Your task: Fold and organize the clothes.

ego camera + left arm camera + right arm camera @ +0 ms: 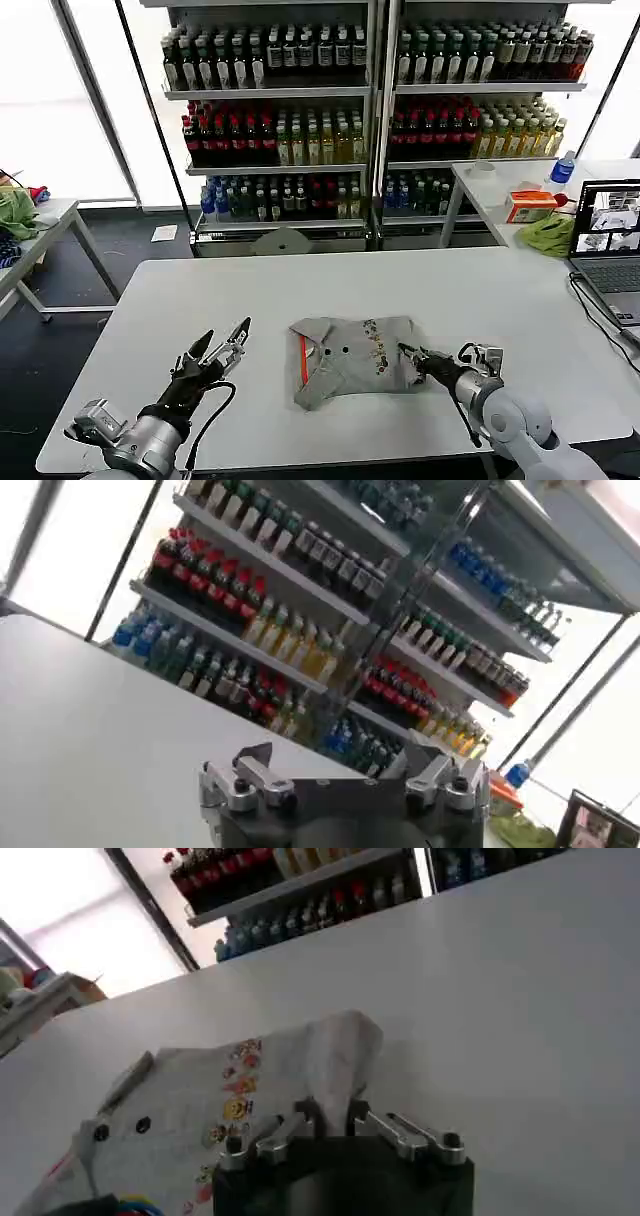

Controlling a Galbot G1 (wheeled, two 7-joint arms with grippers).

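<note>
Shelves (370, 120) of bottled drinks stood behind the white desk (200, 300). Right tool (408, 352) pinched the folded light grey short-sleeved shirt (350, 358); left tool (222, 342) hovered released.

Both arms: rounded silver-grey shells near the wrists, black segments further out. Left gripper (222, 340): slim black fingers with silver metal linkages; a black cable loops beside its forearm. Right gripper (404, 352): black fingers, silver bracket at the wrist. Wrist views: dark housings, silver finger linkages (243, 781) with black screws.
</note>
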